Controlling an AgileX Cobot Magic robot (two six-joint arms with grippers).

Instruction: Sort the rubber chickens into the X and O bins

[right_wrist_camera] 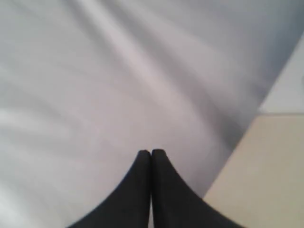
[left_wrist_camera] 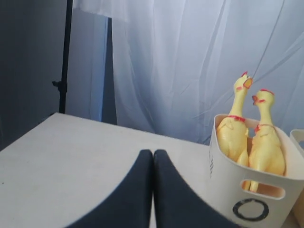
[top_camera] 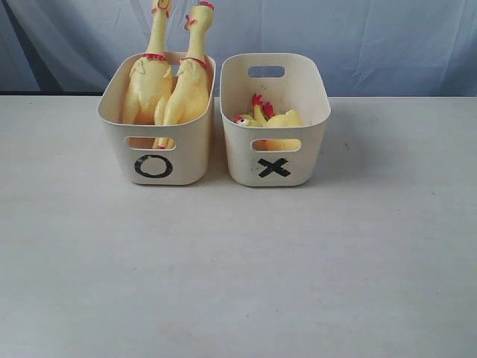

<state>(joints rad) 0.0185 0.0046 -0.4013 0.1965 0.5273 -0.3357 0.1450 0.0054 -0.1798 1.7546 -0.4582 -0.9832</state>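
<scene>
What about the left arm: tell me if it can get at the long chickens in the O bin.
Probably yes: nothing stands between the shut left gripper and the O bin, whose long chickens stick up.

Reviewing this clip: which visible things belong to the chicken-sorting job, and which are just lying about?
Job:
- O bin, holding two upright long rubber chickens
- X bin, holding small rubber chickens

Just there:
- table
- white curtain
- dark stand
</scene>
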